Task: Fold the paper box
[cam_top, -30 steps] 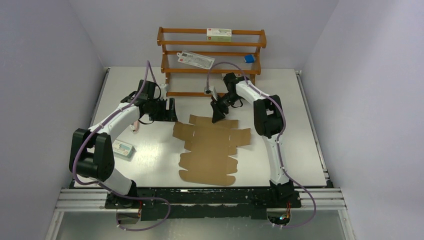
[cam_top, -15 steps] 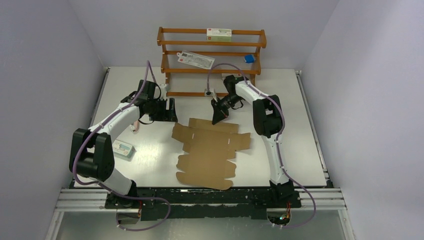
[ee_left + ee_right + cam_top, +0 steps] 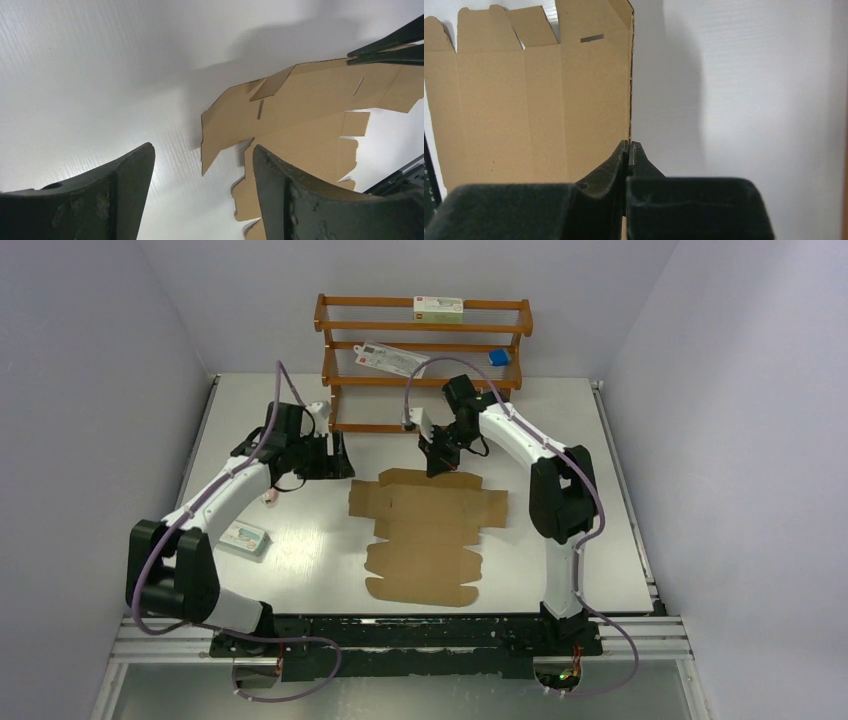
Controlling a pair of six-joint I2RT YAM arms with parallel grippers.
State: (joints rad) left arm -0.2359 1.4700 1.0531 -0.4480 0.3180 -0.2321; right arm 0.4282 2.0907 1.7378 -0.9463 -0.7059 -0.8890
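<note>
The paper box (image 3: pixel 428 532) is a flat brown die-cut cardboard sheet lying in the middle of the table. My right gripper (image 3: pixel 436 462) is shut on the sheet's far edge and lifts that edge slightly. In the right wrist view the jaws (image 3: pixel 629 145) pinch the edge of the sheet (image 3: pixel 524 100). My left gripper (image 3: pixel 340 455) is open and empty, just left of the sheet's far left corner. In the left wrist view the sheet (image 3: pixel 300 110) lies ahead of the open fingers (image 3: pixel 280 190), and the right gripper's tips show at the upper right.
A wooden rack (image 3: pixel 424 360) stands at the back with a white carton (image 3: pixel 438 307), a flat packet (image 3: pixel 390 358) and a small blue item (image 3: pixel 499 357). Another white carton (image 3: pixel 245 538) lies on the table at the left, near my left arm.
My right gripper pulled the sheet's far edge slightly back and right, and the sheet shifted with it. My left gripper moved a little up.
</note>
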